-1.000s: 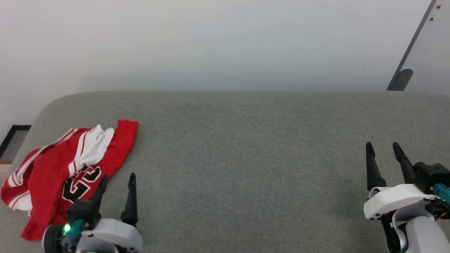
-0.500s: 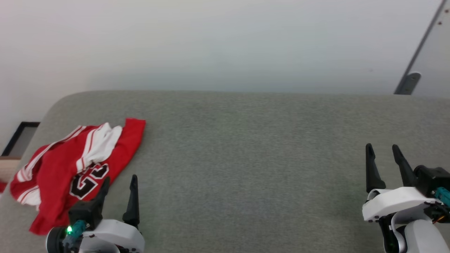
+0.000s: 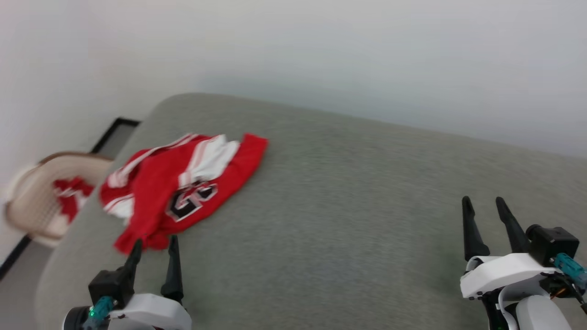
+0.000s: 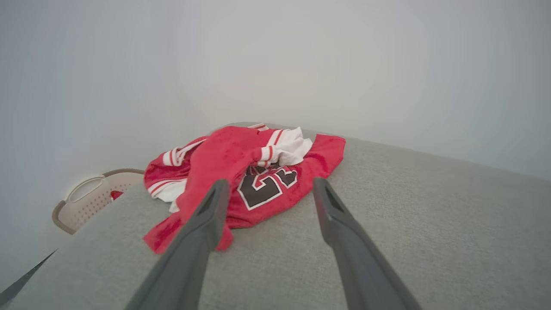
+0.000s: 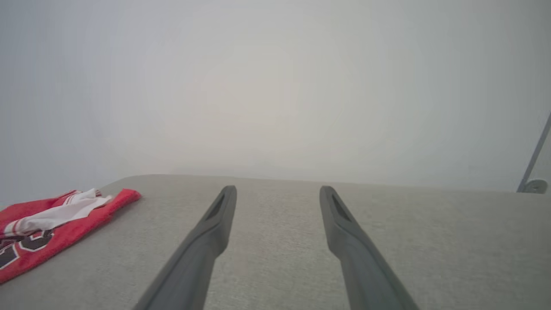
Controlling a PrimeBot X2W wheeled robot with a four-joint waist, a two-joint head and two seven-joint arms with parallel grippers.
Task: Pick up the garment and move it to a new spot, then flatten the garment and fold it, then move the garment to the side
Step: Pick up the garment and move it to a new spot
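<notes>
While the garment (image 3: 183, 192) lies crumpled on the grey desk (image 3: 348, 206) at ten o'clock, the left gripper (image 3: 155, 241) stands just beside its near hem, jaws open and empty; the right gripper (image 3: 483, 200), at four o'clock, has open jaws too, well apart.

grey fabric surface (image 3: 348, 206) bears the crumpled garment (image 3: 153, 190) near its left end.

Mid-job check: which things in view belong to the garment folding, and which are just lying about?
Job: red jersey garment, crumpled on the grey table; left gripper, open, close to it; right gripper, open, well apart.
Lying about: beige basket beside the table; red-and-white cloth in it.
</notes>
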